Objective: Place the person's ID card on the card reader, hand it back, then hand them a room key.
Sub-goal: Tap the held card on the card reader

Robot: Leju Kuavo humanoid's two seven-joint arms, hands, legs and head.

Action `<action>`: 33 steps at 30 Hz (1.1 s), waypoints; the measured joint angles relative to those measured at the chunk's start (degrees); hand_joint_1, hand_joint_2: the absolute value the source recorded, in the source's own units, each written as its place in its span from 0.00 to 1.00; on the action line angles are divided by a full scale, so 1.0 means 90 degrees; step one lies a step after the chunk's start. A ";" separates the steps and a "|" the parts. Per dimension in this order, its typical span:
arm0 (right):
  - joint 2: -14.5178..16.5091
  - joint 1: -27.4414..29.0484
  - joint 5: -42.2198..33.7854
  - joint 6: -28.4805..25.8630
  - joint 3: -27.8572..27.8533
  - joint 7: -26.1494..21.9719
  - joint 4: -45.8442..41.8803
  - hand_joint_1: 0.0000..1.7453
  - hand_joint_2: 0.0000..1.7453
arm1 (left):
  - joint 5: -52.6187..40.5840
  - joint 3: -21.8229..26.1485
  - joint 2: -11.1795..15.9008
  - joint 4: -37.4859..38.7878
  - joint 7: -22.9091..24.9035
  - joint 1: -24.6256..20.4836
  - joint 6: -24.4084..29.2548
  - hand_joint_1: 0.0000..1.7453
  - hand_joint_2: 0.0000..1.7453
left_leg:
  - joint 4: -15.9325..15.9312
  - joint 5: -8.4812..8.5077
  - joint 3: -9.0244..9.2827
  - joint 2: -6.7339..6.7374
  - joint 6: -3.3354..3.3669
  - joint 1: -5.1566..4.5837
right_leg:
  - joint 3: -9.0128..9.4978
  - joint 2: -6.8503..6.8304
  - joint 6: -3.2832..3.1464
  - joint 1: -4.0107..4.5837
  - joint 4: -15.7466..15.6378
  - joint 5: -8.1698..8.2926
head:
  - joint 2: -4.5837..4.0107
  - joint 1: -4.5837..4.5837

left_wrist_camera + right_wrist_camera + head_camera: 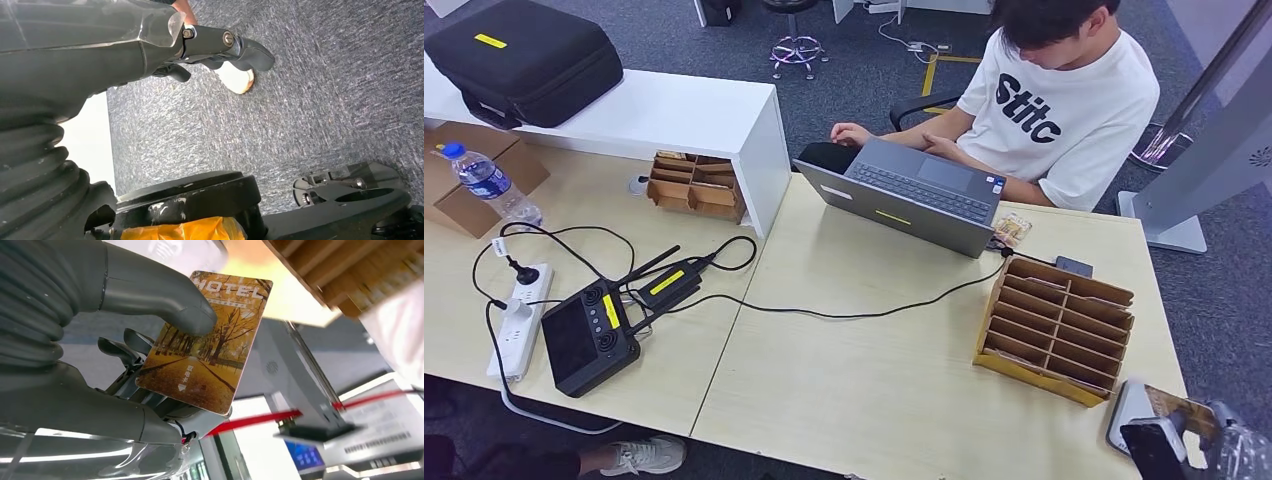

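the right hand [150,365] pinches a hotel room key card [207,340] between thumb and fingers; in the head view the card [1179,405] sits at the near right corner of the table [874,380], just above the white card reader [1132,405] and beside the wooden slotted organizer [1054,325]. the left hand [220,47] hangs over grey carpet, fingers extended, holding nothing. a person [1054,90] in a white shirt sits at the far side behind a grey laptop [914,195].
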 joint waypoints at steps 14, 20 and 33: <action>-0.0336 -0.0023 0.0284 0.0255 0.0212 0.0269 0.0579 1.00 1.00 | -0.0083 0.0008 0.0002 -0.0002 0.0000 0.0001 -0.0038 0.00 1.00 | 0.0000 0.0000 0.0001 0.0000 0.0000 0.0000 | 0.0000 0.0001 0.0000 0.0000 0.0000 0.0000 | 0.0000 0.0000; -0.0469 -0.0027 0.0457 0.0471 0.0396 0.0464 0.0717 1.00 1.00 | -0.0142 0.0010 0.0002 -0.0002 0.0009 0.0001 -0.0052 0.00 1.00 | 0.0000 0.0000 0.0002 0.0000 0.0000 0.0000 | 0.0001 0.0001 0.0000 0.0000 0.0000 0.0000 | 0.0000 0.0000; -0.0646 -0.0146 0.0608 0.0479 0.0724 0.0724 0.1015 1.00 1.00 | -0.0206 0.0010 0.0004 -0.0002 0.0053 -0.0011 -0.0057 0.00 1.00 | 0.0000 0.0000 0.0010 0.0008 0.0000 0.0001 | 0.0007 0.0004 0.0000 0.0001 0.0000 0.0000 | 0.0000 -0.0001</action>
